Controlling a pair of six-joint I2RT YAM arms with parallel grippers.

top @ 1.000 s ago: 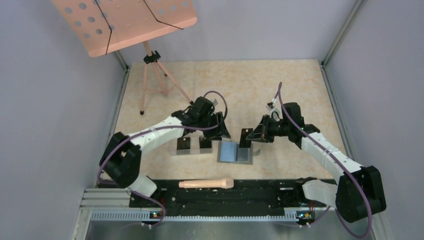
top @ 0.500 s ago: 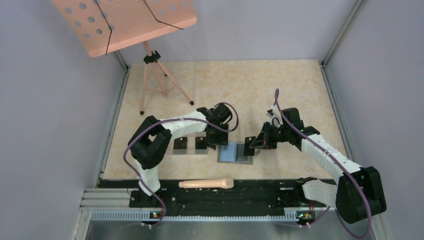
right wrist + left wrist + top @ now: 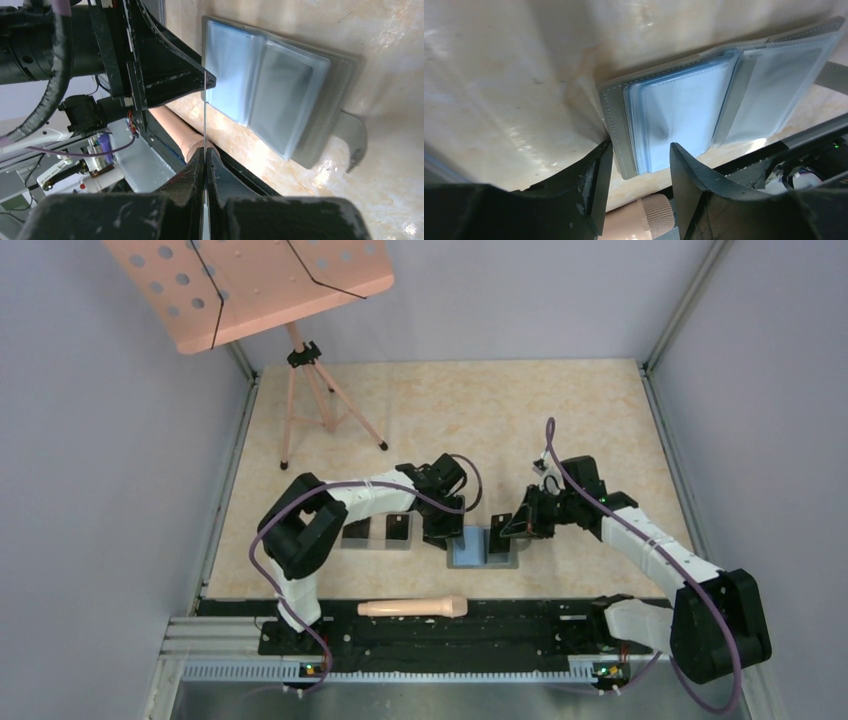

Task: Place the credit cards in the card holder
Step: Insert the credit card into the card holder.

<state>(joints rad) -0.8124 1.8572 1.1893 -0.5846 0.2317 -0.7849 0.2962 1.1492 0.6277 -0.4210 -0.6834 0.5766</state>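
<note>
The gray card holder lies open on the table, its bluish slotted inside facing up. It also shows in the left wrist view and the right wrist view. My left gripper is open, and its jaws straddle the holder's left edge. My right gripper is shut on a black credit card, held upright over the holder's right half. In the right wrist view the card is edge-on between my fingertips. Two more black cards stand in a clear box.
A pink-beige microphone lies on the black rail at the near edge, just in front of the holder. A pink music stand on a tripod stands at the back left. Gray walls close in both sides.
My left gripper has come down at the holder's left edge. My right gripper has carried the card slightly lower and closer to the holder.
</note>
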